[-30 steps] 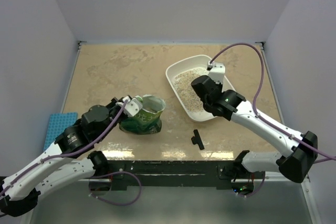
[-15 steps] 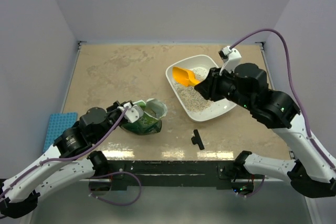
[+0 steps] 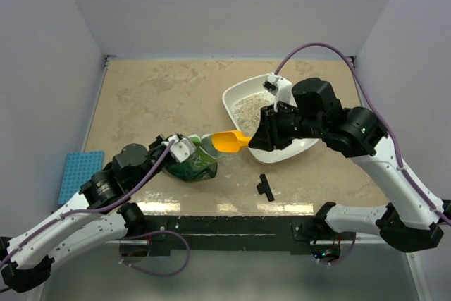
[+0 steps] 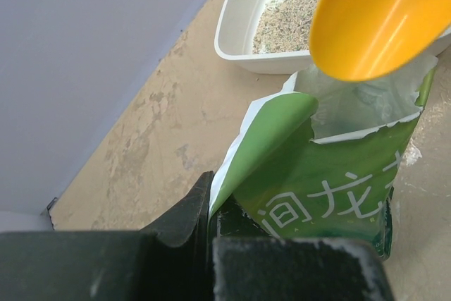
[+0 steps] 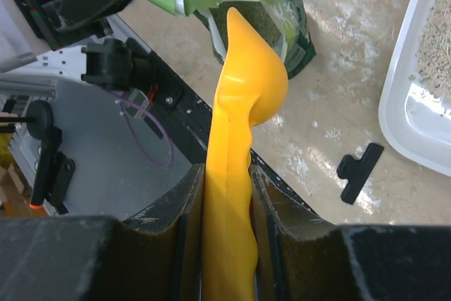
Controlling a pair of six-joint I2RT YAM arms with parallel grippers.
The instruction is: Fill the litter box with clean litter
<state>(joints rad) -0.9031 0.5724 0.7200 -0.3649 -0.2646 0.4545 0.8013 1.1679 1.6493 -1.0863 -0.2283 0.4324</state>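
Observation:
The white litter box [image 3: 301, 147] sits at the right middle of the table with pale speckled clean litter [image 3: 248, 109] spread in it; it also shows in the left wrist view [image 4: 239, 29]. My right gripper [image 3: 262, 137] is shut on the handle of an orange scoop [image 3: 229, 142], whose bowl hangs over the open mouth of the green bag [image 3: 192, 165]. My left gripper [image 3: 173, 147] is shut on the bag's torn top edge [image 4: 243, 153], holding it open. The scoop bowl [image 4: 377, 15] looks empty.
A black clip [image 3: 266, 187] lies on the table near the front edge, right of the bag. A blue perforated pad [image 3: 77, 173] lies at the left edge. Scattered granules dot the tabletop [image 5: 352, 54] between bag and tray.
My right arm has carried the orange scoop from over the litter box leftward to the bag's mouth. The left gripper stays on the bag.

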